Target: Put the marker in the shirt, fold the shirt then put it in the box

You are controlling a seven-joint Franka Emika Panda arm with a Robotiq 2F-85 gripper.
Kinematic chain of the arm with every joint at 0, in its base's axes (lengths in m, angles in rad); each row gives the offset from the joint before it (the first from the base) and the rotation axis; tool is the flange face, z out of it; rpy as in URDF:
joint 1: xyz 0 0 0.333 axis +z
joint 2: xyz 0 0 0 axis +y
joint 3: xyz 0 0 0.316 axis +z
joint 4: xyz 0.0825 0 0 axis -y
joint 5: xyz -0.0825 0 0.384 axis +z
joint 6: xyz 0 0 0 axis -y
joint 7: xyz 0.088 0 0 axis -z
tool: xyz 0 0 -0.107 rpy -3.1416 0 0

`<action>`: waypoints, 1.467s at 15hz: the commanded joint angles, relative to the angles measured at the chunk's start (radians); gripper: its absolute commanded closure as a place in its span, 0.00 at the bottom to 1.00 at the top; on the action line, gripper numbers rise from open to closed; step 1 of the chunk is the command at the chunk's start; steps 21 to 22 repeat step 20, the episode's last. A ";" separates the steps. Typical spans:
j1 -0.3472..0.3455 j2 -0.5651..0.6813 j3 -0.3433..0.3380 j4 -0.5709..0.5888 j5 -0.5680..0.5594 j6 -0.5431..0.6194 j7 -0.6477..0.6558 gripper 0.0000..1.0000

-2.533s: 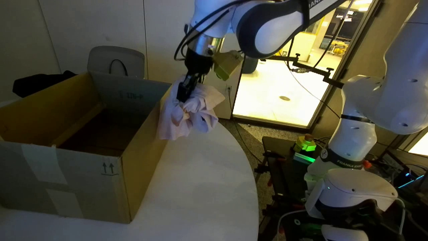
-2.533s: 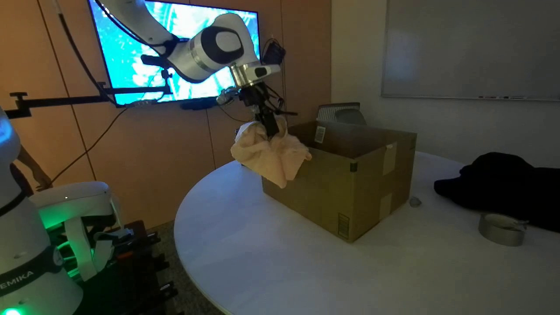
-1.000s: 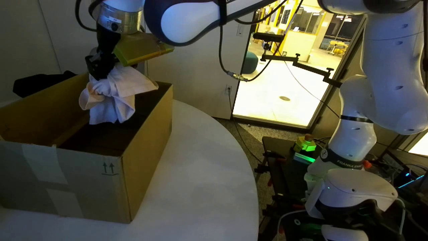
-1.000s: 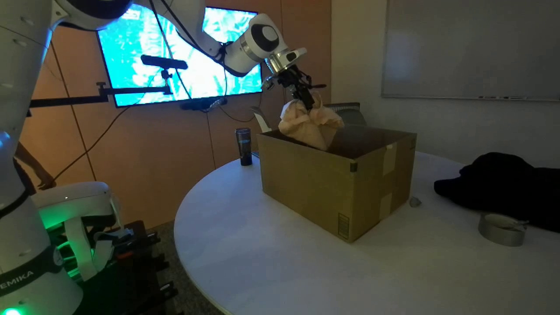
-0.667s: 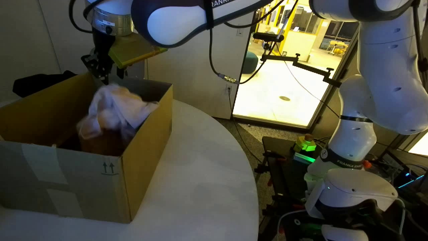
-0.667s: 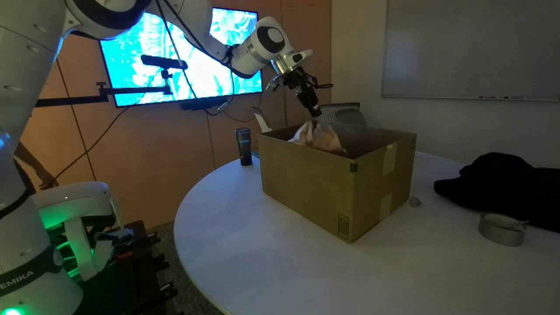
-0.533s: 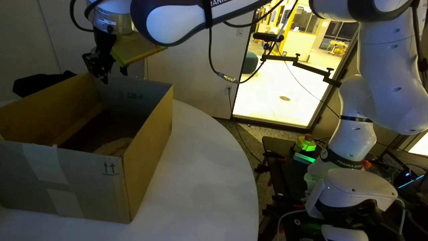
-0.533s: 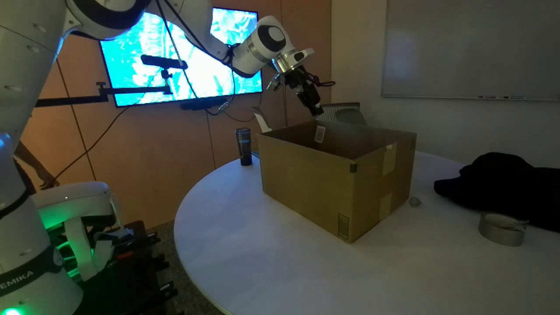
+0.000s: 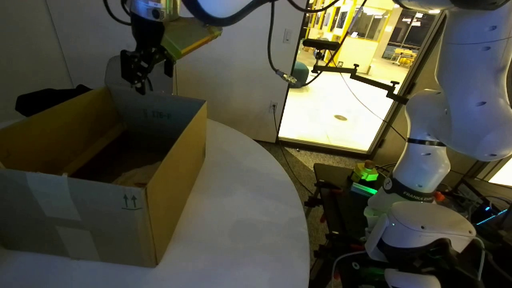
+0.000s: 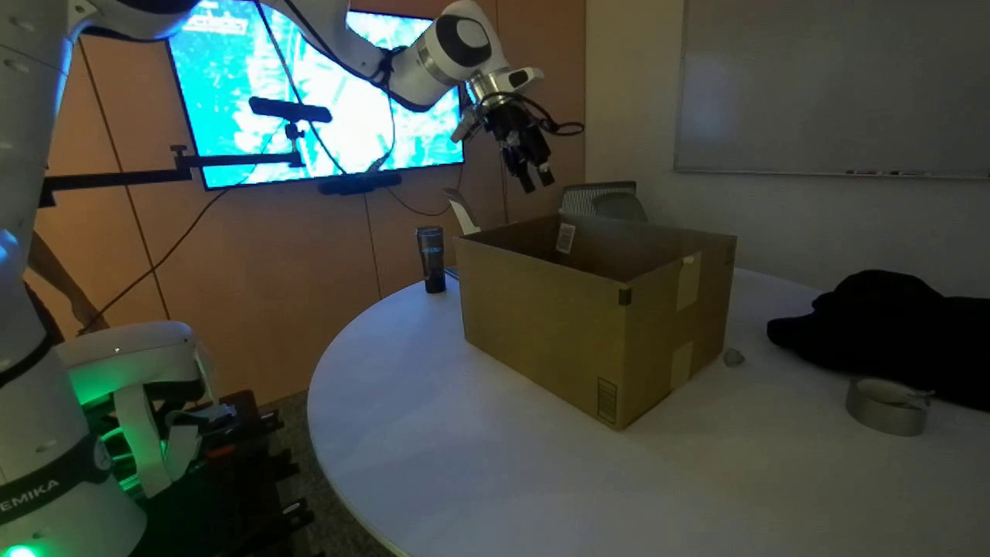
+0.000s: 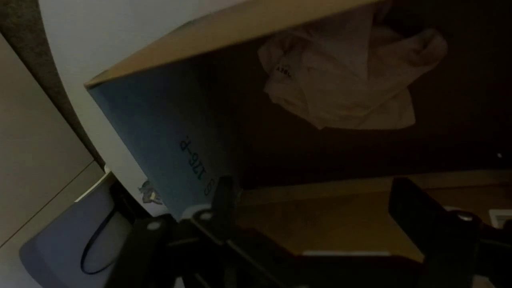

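Observation:
The shirt (image 11: 344,76), pale pink with small dark print, lies crumpled on the floor of the cardboard box (image 10: 541,333), against one long wall. Only a faint patch of the shirt (image 9: 140,175) shows over the near wall in an exterior view. Above the box's rim hangs my gripper (image 9: 154,80), apart from both box and cloth. Its fingers stand wide in the wrist view, where the gripper (image 11: 312,186) is open with nothing between the tips. The marker is out of view; whether the cloth covers it I cannot tell.
The box stands on a round white table (image 10: 464,456). A dark tumbler (image 10: 431,259) is behind it. Beside the box lie black cloth (image 10: 874,325), a tape roll (image 10: 888,406) and a small grey lump (image 10: 733,357). A chair (image 11: 76,240) stands beyond the table's edge.
The gripper carried the shirt over the box and opened. The shirt fell inside and settled on the bottom. Since then the gripper has risen and shifted slightly away.

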 commanded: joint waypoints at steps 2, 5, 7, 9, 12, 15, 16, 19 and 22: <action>-0.018 -0.278 0.053 -0.240 0.113 -0.120 -0.203 0.00; -0.024 -0.435 0.088 -0.359 0.155 -0.194 -0.306 0.00; -0.027 -0.545 0.109 -0.444 0.180 -0.220 -0.370 0.00; -0.027 -0.657 0.125 -0.530 0.203 -0.237 -0.413 0.00; -0.022 -0.834 0.133 -0.663 0.258 -0.249 -0.477 0.00; -0.022 -1.013 0.125 -0.792 0.298 -0.270 -0.518 0.00; -0.024 -1.074 0.118 -0.832 0.307 -0.279 -0.527 0.00; -0.041 -0.988 0.148 -0.760 0.288 -0.286 -0.497 0.00; -0.042 -0.989 0.148 -0.759 0.288 -0.286 -0.497 0.00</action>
